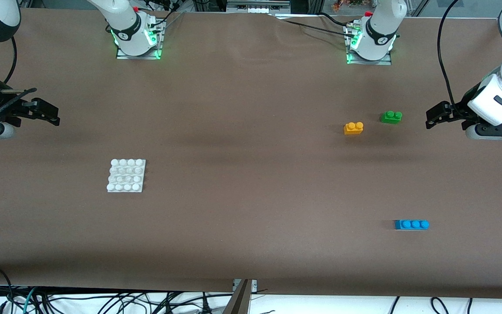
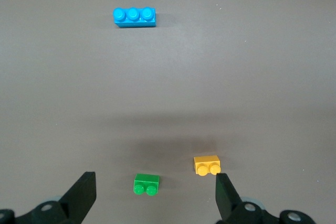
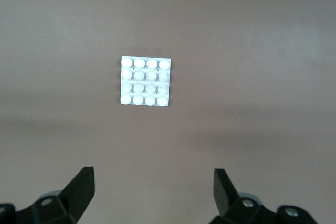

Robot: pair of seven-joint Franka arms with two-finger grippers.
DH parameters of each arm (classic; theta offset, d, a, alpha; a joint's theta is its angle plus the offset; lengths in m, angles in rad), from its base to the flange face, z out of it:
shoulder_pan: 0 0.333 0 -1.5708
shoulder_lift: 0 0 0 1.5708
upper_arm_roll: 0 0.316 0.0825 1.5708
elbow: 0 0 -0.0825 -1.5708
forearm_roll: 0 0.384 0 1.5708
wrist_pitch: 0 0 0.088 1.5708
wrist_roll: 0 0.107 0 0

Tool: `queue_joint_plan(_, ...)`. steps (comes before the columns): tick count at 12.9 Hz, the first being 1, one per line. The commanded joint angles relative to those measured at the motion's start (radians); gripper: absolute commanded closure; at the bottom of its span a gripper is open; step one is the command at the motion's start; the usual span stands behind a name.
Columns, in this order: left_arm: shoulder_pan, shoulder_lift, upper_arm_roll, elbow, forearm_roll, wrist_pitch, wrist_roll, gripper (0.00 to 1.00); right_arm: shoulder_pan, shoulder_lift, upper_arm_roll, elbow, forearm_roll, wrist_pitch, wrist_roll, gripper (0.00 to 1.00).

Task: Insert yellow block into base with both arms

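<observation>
Hovering with fingers apart, the right gripper hangs above bare table; the base lies flat, the yellow block beside a green brick (blue brick nearer the camera); left gripper gapes.

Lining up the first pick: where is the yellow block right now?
The yellow block lies on the table toward the left arm's end, beside the green brick and slightly nearer the front camera; the blue brick lies nearer still.
</observation>
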Motion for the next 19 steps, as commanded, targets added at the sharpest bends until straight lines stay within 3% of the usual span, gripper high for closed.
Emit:
queue_joint_plan(1,-0.005,-0.017,0.005,-0.008,-0.004,-0.007,0.024,0.0,-0.009,-0.004,0.007,0.001,-0.005,-0.004,0.012,0.0)
queue_joint_plan(19,-0.006,-0.007,0.005,0.015,-0.004,-0.012,0.021,0.0,-0.009,-0.006,0.007,0.001,0.003,-0.004,0.014,0.0)
